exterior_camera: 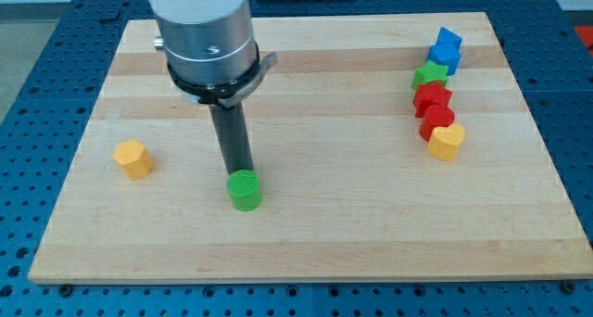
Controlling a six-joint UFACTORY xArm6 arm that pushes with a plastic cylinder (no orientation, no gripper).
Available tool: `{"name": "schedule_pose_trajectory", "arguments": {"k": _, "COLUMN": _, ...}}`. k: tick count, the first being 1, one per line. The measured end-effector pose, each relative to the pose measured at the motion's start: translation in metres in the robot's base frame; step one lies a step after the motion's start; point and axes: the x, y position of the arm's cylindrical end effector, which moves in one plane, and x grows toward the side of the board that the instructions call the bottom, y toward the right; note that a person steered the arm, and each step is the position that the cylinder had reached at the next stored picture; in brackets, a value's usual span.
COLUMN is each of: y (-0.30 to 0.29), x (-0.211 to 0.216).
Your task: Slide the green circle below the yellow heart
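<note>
The green circle [246, 190] stands on the wooden board, left of the middle and near the view's bottom. My tip [239, 171] sits right at the circle's upper left edge, touching or nearly touching it. The yellow heart [447, 141] lies far to the view's right, at the lower end of a column of blocks. The circle is well to the left of the heart and a little lower in the view.
Above the heart, a column runs up the view's right: a red block [436, 120], a red block [432, 97], a green star [430, 74] and two blue blocks [446, 48]. A yellow hexagon [133, 158] sits at the left. The board's edge [306, 278] runs along the bottom.
</note>
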Motion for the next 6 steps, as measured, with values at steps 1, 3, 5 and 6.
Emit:
{"name": "schedule_pose_trajectory", "arguments": {"k": 1, "y": -0.001, "x": 0.015}}
{"name": "schedule_pose_trajectory", "arguments": {"k": 3, "y": 0.013, "x": 0.034}}
{"name": "schedule_pose_trajectory", "arguments": {"k": 5, "y": -0.014, "x": 0.059}}
{"name": "schedule_pose_trajectory", "arguments": {"k": 6, "y": -0.002, "x": 0.085}}
